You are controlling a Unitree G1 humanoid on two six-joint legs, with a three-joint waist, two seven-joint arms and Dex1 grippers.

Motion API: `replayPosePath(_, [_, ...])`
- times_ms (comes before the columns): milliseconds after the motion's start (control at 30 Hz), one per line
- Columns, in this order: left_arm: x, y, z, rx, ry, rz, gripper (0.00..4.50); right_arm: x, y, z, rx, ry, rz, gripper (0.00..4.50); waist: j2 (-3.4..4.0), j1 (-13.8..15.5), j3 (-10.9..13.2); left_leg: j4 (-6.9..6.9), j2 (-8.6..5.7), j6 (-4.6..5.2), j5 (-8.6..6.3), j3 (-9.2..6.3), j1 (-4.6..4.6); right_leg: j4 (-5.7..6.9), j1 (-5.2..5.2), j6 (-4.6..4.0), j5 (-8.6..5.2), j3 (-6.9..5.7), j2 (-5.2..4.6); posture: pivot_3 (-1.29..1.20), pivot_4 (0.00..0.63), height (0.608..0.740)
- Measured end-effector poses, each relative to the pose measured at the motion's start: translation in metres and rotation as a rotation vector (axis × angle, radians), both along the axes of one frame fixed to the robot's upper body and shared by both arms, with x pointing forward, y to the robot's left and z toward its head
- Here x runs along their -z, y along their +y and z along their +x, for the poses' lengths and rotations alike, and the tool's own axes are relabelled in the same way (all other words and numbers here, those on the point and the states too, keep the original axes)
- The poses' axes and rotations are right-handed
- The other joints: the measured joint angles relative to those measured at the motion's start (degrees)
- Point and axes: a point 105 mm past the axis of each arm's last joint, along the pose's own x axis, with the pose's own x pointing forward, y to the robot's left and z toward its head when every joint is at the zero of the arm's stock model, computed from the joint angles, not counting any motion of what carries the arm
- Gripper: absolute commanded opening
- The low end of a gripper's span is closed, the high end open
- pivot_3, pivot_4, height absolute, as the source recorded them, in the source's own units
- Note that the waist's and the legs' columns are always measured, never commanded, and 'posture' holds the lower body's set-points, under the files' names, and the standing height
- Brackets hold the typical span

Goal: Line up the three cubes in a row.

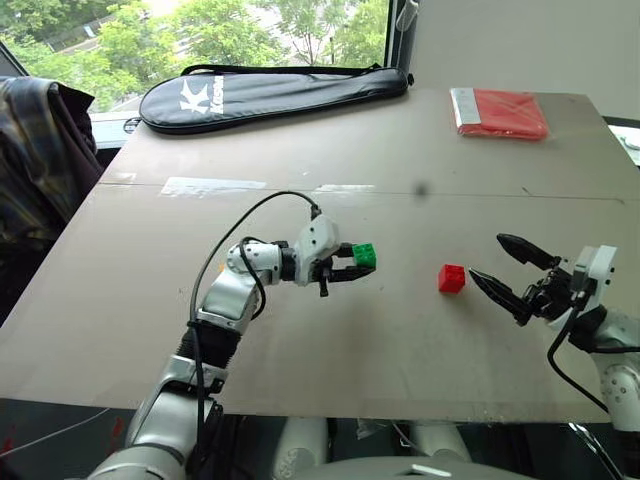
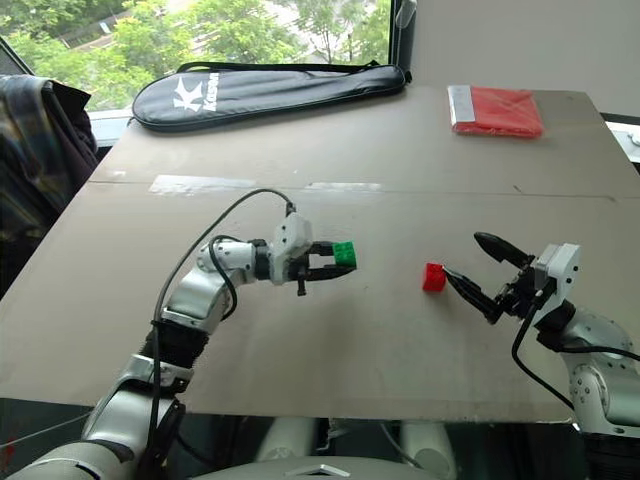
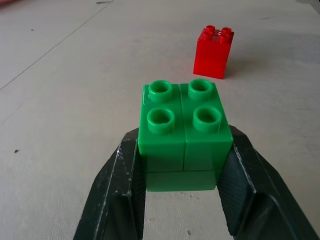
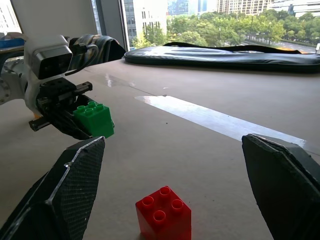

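Observation:
My left gripper (image 1: 358, 262) is shut on the green cube (image 1: 364, 255), holding it studs-up a little above the table, left of centre. The two black fingers press its sides in the left wrist view, on the green cube (image 3: 182, 137). The red cube (image 1: 451, 278) stands on the table to the right of it, also seen as the red cube (image 4: 164, 213). My right gripper (image 1: 496, 262) is open just right of the red cube, its fingers spread wide and pointing at it without touching. The yellow cube is mostly hidden behind my left arm.
A black racket bag (image 1: 270, 92) lies along the table's far edge. A flat red packet (image 1: 500, 112) sits at the far right corner. A plaid garment (image 1: 40, 150) hangs beside the table on the left. The table (image 1: 330, 340) has bare room in front.

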Motion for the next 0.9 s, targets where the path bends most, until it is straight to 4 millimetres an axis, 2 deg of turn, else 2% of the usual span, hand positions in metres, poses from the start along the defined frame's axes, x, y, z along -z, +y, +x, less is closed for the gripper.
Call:
replayPosePath(133, [0.002, -0.01, 0.001, 0.069, -0.022, 0.029, 1.31, 0.006, -0.001, -0.005, -0.012, 0.026, -0.012, 4.5, 0.0, 0.2, 0.0, 0.0, 0.0, 0.01, 0.0, -0.02, -0.07, -0.07, 0.0, 0.0, 0.0, -0.03, 0.0, 0.0, 0.15, 0.708])
replayPosePath(233, [0.011, -0.021, -0.001, 0.128, -0.014, 0.037, 1.31, 0.019, -0.005, -0.017, -0.029, 0.089, -0.037, 4.5, 0.0, 0.2, 0.0, 0.01, 0.0, 0.01, -0.01, -0.01, -0.12, -0.13, -0.01, 0.02, -0.01, -0.04, -0.01, 0.0, 0.15, 0.708])
replayPosePath(400, [0.019, -0.03, -0.001, 0.168, -0.004, 0.052, 1.31, 0.029, -0.006, -0.033, -0.064, 0.14, -0.064, 4.5, -0.01, 0.0, 0.0, 0.01, 0.0, 0.01, -0.01, -0.02, -0.1, -0.09, -0.02, 0.03, -0.01, -0.03, 0.0, 0.0, 0.15, 0.708])
replayPosePath(567, [0.022, -0.036, 0.0, 0.179, -0.008, 0.05, 1.31, 0.029, -0.008, -0.042, -0.075, 0.133, -0.076, 4.5, -0.01, 0.0, 0.0, 0.03, 0.0, 0.02, -0.01, -0.05, -0.08, -0.05, -0.02, 0.03, -0.01, -0.04, 0.0, 0.0, 0.15, 0.708])
replayPosePath(900, [0.03, -0.04, 0.003, 0.161, 0.006, 0.052, 1.31, 0.026, -0.007, -0.043, -0.074, 0.122, -0.081, 4.5, -0.02, 0.1, 0.0, 0.04, 0.0, 0.02, -0.01, -0.06, -0.1, -0.06, -0.02, 0.03, -0.01, -0.05, 0.0, 0.0, 0.15, 0.708])
